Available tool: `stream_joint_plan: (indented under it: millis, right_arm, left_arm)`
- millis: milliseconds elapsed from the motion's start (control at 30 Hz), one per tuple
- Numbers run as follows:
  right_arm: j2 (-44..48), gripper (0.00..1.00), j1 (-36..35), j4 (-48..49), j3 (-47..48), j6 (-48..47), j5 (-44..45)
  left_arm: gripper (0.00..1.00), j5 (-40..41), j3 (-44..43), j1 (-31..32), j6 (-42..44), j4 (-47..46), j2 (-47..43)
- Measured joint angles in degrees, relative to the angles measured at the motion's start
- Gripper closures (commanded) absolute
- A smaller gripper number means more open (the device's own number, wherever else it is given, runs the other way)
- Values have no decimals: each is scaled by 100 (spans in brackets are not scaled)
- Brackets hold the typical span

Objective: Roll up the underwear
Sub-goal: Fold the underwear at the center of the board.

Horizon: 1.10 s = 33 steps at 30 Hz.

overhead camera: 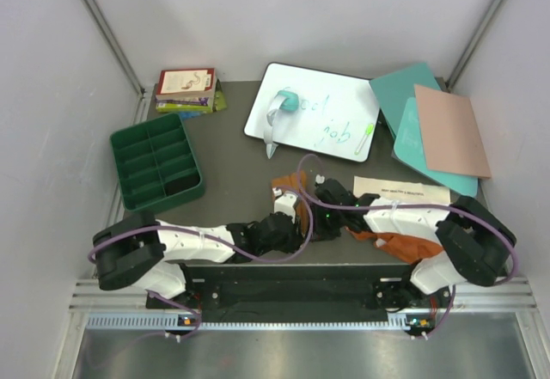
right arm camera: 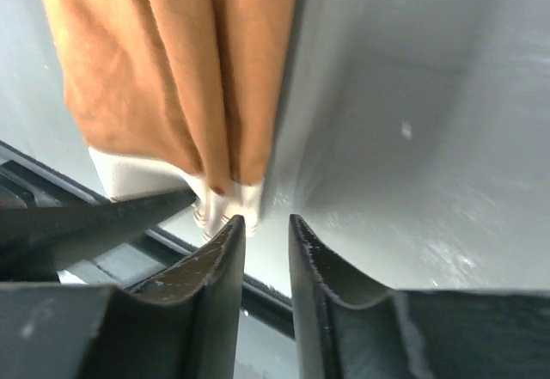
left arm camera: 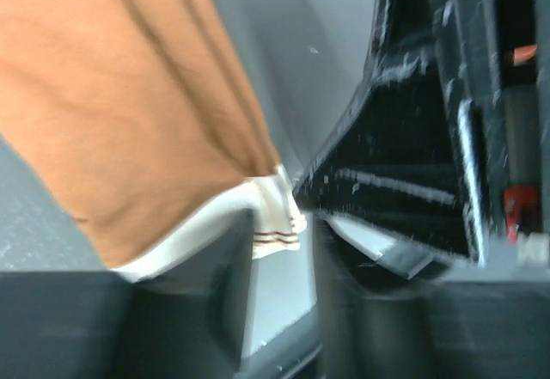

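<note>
Top view: both arms reach to the centre of the tabletop [overhead camera: 232, 151] and the 2 hands meet just below the orange-brown briefs [overhead camera: 282, 181], which lie bunched in mid-frame. L wrist view, blurred: the briefs [left arm camera: 129, 113] fill the upper left, and the cream waistband [left arm camera: 275, 216] corner hangs at the L hand [left arm camera: 279, 293]. Its fingers stand apart w/ bare tabletop showing between them, nothing pinched. R wrist view: the R hand [right arm camera: 266, 233] is slightly open w/ a narrow gap and nothing in it. Its L fingertip [right arm camera: 230, 229] sits right at the waistband [right arm camera: 129, 173] edge. A 2nd pair, rust-orange briefs [overhead camera: 400, 243], lies under the R arm at lower right. A green tray [overhead camera: 155, 164] sits at upper left.
</note>
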State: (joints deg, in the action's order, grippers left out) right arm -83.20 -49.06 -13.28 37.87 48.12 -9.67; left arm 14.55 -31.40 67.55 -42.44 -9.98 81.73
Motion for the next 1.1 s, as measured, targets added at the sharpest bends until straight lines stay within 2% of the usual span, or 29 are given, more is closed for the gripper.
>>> stream_joint_plan:
  millis: [67,300,433,567,733,867,1100]
  right_arm:
    - [219,67,68,-166,-4,-15,61]
    - [1139,52,402,-437,-11,-52,155]
    - [1191,45,426,-426,-11,-48,116]
    - [984,44,426,-214,-11,-44,-31]
    - [439,44,431,131,-11,-33,-302]
    - [98,46,431,337,-11,-31,-448]
    - [-275,65,431,597,-11,9,-649]
  left_arm:
    - [49,-114,17,4,9,-11,-109]
    - [37,-448,85,11,90,-11,-739]
    - [35,-345,83,11,214,238,-1364]
    - [35,105,72,-74,256,824,-2107]
    - [36,339,210,-931,179,1338,-2785]
    - [41,323,533,-1141,48,1390,-2824]
    - [49,105,901,-1143,-251,1115,-2356]
